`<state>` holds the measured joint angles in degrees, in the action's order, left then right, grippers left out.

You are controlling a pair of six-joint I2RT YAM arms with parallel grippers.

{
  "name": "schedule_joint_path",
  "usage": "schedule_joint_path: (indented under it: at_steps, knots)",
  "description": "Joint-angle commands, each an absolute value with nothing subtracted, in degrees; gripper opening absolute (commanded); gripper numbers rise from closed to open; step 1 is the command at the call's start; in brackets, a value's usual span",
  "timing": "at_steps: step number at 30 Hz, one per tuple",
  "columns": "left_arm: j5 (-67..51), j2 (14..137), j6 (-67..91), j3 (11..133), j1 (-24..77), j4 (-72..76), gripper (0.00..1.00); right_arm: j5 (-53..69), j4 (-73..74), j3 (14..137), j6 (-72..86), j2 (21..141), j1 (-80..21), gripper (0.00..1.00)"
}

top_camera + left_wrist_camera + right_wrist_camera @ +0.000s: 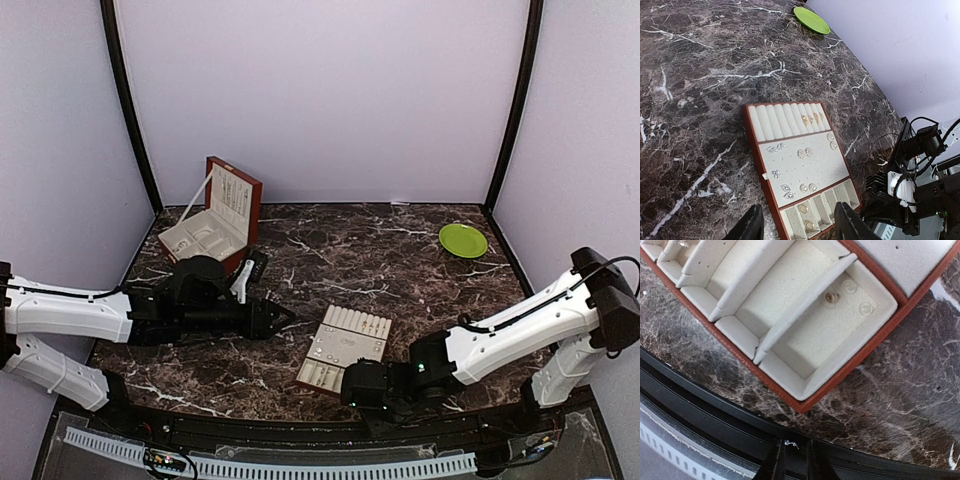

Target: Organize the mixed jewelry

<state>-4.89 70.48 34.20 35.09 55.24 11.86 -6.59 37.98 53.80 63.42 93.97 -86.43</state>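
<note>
- Left claw [800,226] wide and empty, over the desk [700,100] toward its left edge
- Right claw [792,460] narrow, at the near edge; pale speck [789,443] at its tips, cannot tell if gripped
- Mixed jewelry [805,153] mostly on the tray [795,175] by the near edge
- Risk: so slight a pinch may drop the speck off the near edge, missing the compartment [810,325]

I see a dark marble table [400,265] with white lines in it. A small round green plate [463,240] sits far back on my right. A red-brown wooden box [236,200] stands open, back left. A cream slotted tray [771,122] lies flat near me.
</note>
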Motion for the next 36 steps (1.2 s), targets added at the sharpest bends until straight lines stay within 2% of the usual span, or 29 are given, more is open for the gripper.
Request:
schedule_joint_path:
  at_steps: [1, 21, 25, 28, 36]
  knots:
    - [-4.41, 69.29, 33.39, 34.62, 54.95, 11.34, 0.51, -6.79, 38.55, 54.76, 64.51, 95.28, -87.26, 0.16]
    - [-4.72, 69.9, 32.56, 35.07, 54.77, 11.78, 0.51, -6.33, 40.02, 55.28, 66.61, 96.67, -88.77, 0.12]
    - [-4.8, 69.96, 32.43, 35.24, 54.77, 11.52, 0.51, -6.48, 40.02, 55.27, 66.99, 97.28, -88.79, 0.08]
    - [-4.62, 69.7, 32.35, 35.24, 54.77, 11.43, 0.51, -6.94, 39.94, 55.07, 67.23, 97.13, -88.77, 0.01]
    - [-3.55, 68.1, 32.26, 35.24, 54.59, 10.69, 0.51, -9.98, 40.75, 55.03, 67.07, 92.38, -88.43, 0.0]
